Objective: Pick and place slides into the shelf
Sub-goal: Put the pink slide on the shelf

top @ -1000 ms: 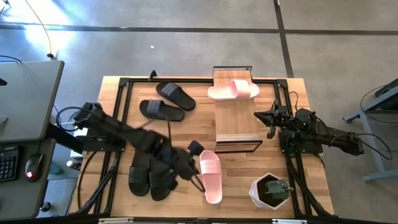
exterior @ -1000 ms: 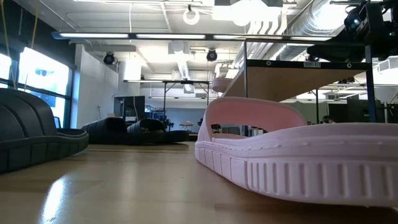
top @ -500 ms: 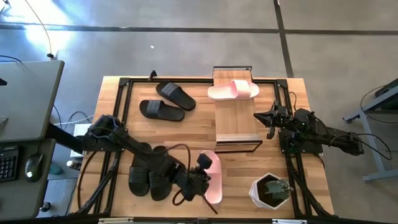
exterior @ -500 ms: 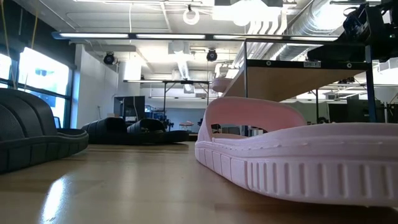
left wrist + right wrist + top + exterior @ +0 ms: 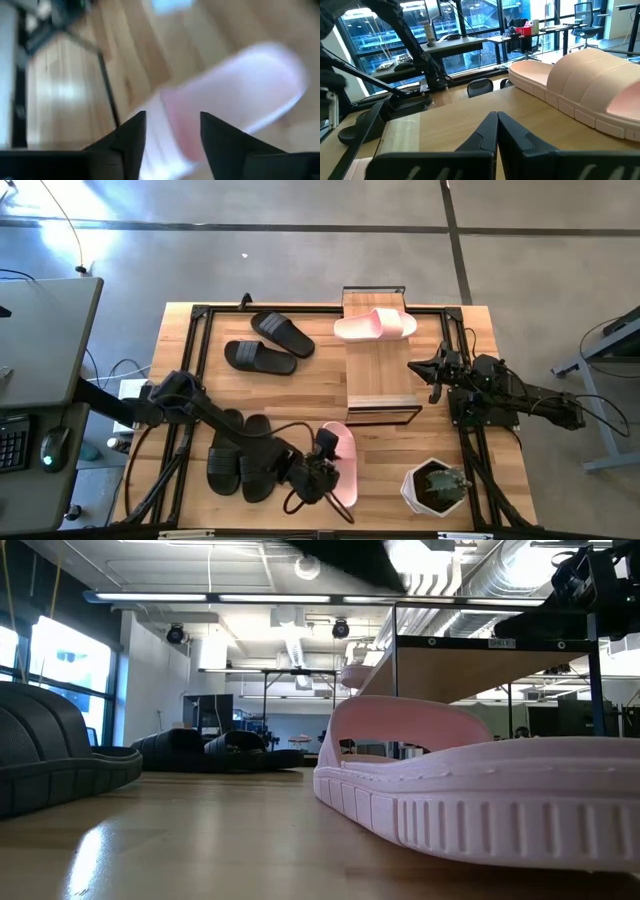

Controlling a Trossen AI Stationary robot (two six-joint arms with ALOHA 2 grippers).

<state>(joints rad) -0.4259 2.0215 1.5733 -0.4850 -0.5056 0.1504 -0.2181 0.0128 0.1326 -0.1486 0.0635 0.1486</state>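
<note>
On the left part of the wooden worktop (image 5: 190, 395), near the front edge, one pair of black slides (image 5: 240, 465) lies side by side. A second black pair (image 5: 268, 343) lies further back, toward the far left corner, the two slides at a slight angle to each other.

The left arm reaches across the front of the worktop, and the left gripper (image 5: 322, 470) is over the pink slide (image 5: 342, 463) that lies on the worktop in front of the shelf. In the left wrist view the two dark fingers (image 5: 131, 135) stand apart, released, with this pink slide (image 5: 235, 100) seen between and beyond them; they hold nothing. They do not touch the slide.

In the middle stands the shelf (image 5: 378, 385), its light plank top running from the back edge toward the front. The second pink slide (image 5: 375, 325) lies across the far end of this plank. In the low view the near pink slide (image 5: 480, 795) fills the front, with the shelf (image 5: 480, 665) behind it.

To the right of the shelf, the right gripper (image 5: 432, 370) waits just beside the plank, and its fingers (image 5: 495, 135) are pressed together, clenched on nothing. At the front right corner sits a white pot with a plant (image 5: 435, 486).
</note>
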